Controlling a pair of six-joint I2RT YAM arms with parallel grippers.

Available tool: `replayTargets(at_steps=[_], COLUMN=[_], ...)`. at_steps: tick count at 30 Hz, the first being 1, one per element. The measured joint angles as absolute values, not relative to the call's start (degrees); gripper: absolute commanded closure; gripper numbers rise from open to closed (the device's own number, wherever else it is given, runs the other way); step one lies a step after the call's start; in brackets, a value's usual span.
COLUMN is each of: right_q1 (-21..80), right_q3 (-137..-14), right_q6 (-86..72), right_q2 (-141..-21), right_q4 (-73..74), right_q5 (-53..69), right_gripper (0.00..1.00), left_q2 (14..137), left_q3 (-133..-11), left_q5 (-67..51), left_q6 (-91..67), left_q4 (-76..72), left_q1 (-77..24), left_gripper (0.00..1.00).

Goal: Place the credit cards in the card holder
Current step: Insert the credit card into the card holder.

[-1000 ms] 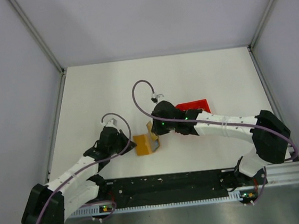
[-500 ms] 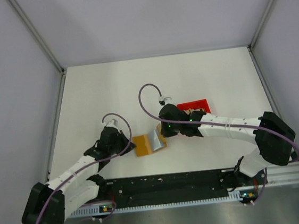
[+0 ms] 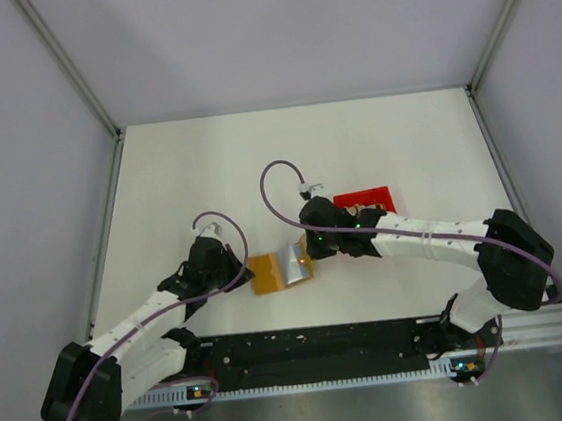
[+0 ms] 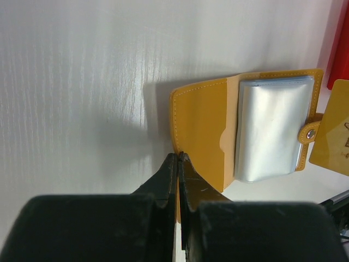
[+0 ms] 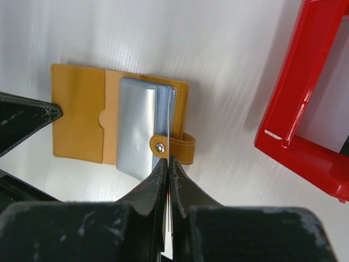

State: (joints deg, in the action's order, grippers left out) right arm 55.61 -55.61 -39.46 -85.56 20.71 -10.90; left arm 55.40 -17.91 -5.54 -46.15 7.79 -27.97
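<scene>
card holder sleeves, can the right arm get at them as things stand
Probably yes. The card holder lies open with its clear sleeves facing up, and the right gripper, shut on what looks like a card, sits at their edge. The left gripper only grips the far cover.

Robot lab cell, white table [image 3: 186, 170], grey panel walls [image 3: 282, 29] (aluminium frame posts [image 3: 65, 62])

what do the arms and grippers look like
The left arm and right arm have white links, black joints and bases, a looping purple cable each, and small green lights. The left gripper and right gripper have black tapered fingers.
</scene>
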Motion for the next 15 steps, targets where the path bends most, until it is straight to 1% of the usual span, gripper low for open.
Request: replayTargets(at_steps=[10, 15], right_q1=[55.6, 55.1], right_q3=[-55.7, -55.7], right_q6=[-39.6, -40.8], right_q2=[-89.7, -91.5], right_q4=[21.2, 20.8], right_q5=[-9.8, -7.1], right_gripper=[1.00, 1.00], left_q2=[57.8, 58.9], left_q3=[-18.6, -18.6], left_q5=[-5.3, -5.3], left_q6=[-45.9, -45.7], left_q4=[7.8, 7.8], left_q1=[-28.0, -28.0], left_gripper=[1.00, 1.00])
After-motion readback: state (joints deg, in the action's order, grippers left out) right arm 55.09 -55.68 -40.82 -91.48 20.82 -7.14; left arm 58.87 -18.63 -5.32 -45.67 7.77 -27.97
